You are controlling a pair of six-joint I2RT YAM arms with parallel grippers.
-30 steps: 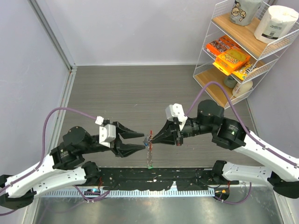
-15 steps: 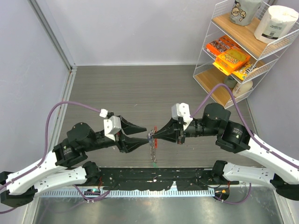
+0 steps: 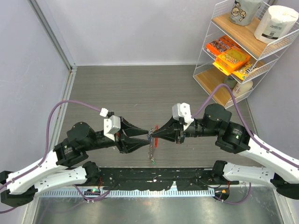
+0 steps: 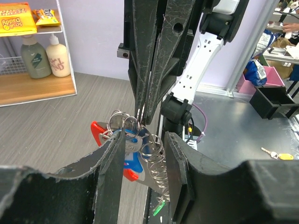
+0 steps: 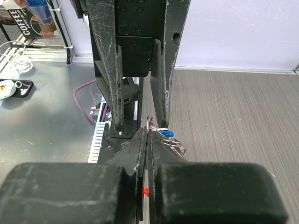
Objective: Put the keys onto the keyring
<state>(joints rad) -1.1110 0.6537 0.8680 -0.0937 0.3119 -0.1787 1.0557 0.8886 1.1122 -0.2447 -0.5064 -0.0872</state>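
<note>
Fingers of the right gripper (image 4: pixel 141 114) are pinched shut on the red-clipped silvery chain keyring (image 4: pixel 96 132), which dangles and looks limp, light and slippery. The left gripper (image 4: pixel 142 154) stands apart around its rings (tiny blue-headed silvery key (image 4: pixel 132 163) between those fingers). Best hold, probably: the stiff plastic head.

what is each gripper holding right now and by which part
The right gripper is shut on the keyring, pinching one silvery ring at its top. The left gripper is open around it, gripping nothing.
</note>
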